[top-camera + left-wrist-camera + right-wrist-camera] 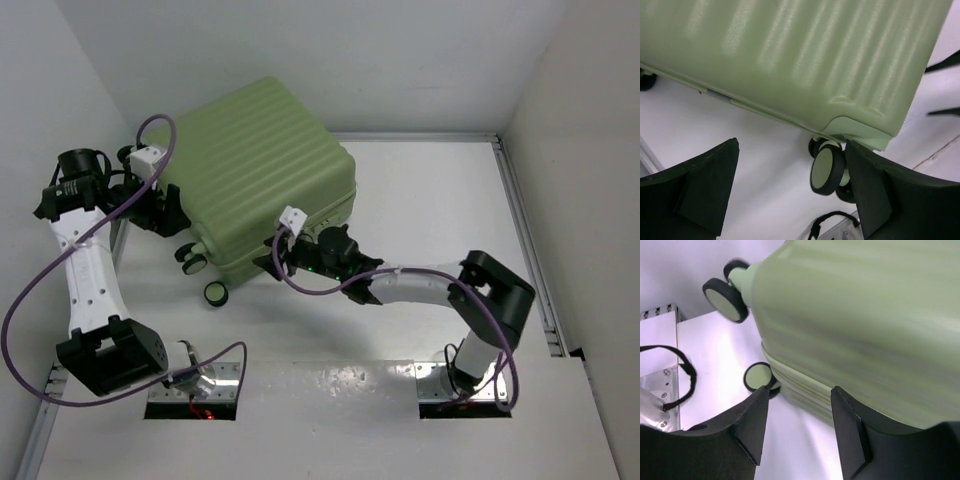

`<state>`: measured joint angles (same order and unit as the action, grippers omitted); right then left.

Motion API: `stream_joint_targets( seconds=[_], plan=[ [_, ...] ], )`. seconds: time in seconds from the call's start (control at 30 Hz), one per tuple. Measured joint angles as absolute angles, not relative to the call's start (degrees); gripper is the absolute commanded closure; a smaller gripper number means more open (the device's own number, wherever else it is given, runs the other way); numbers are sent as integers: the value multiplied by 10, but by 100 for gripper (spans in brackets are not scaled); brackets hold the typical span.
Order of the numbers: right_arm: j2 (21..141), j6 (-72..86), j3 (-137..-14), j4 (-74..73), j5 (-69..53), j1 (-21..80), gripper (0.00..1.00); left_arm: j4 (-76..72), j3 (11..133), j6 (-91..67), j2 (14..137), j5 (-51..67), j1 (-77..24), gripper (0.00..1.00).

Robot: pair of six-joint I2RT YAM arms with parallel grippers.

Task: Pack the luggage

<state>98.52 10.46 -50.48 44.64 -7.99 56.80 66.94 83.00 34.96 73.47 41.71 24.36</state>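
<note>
Right gripper (799, 405), spread and empty, is held just before the luggage (865, 330) seam; left gripper (792, 155), spread wide, should be braced at the wheel (827, 170) ahead against sliding.

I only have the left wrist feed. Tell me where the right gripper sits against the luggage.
Observer: From above, the right gripper is at the near long edge of the luggage, to the right of the corner wheel.
Operator: Report its jaws.
Observer: In the right wrist view its fingers stand apart with nothing clamped between them. The shell's lower edge lies just past the tips.
Operator: Give me the state of the case as a whole.
Observer: From above it lies flat on the table, shut, with both halves together.
</note>
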Motion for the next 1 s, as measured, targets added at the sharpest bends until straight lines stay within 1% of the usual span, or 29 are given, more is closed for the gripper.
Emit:
stream_joint_targets(
  seconds=[0.13, 0.17, 0.27, 0.4, 0.47, 0.67, 0.8, 0.9, 1.0],
  plan=[
    [892, 107, -445, 414, -67, 539, 43, 711, 865, 403, 744, 414, 245, 5],
    [865, 110, -430, 396, -65, 522, 41, 715, 870, 414, 747, 411, 244, 4],
    [811, 130, -413, 333, -72, 457, 41, 722, 870, 450, 748, 390, 232, 3],
    [789, 166, -409, 255, -86, 364, 41, 729, 846, 490, 724, 359, 167, 3],
    [789, 181, -409, 222, -87, 335, 41, 734, 832, 495, 710, 350, 136, 4],
    [801, 208, -409, 172, -96, 324, 40, 732, 793, 492, 703, 321, 82, 6],
    [807, 216, -409, 159, -98, 324, 39, 707, 769, 474, 696, 293, 75, 7],
    [807, 226, -409, 159, -99, 324, 38, 688, 728, 458, 695, 272, 70, 7],
    [810, 234, -409, 171, -97, 328, 38, 675, 690, 446, 695, 252, 60, 11]
  ],
)
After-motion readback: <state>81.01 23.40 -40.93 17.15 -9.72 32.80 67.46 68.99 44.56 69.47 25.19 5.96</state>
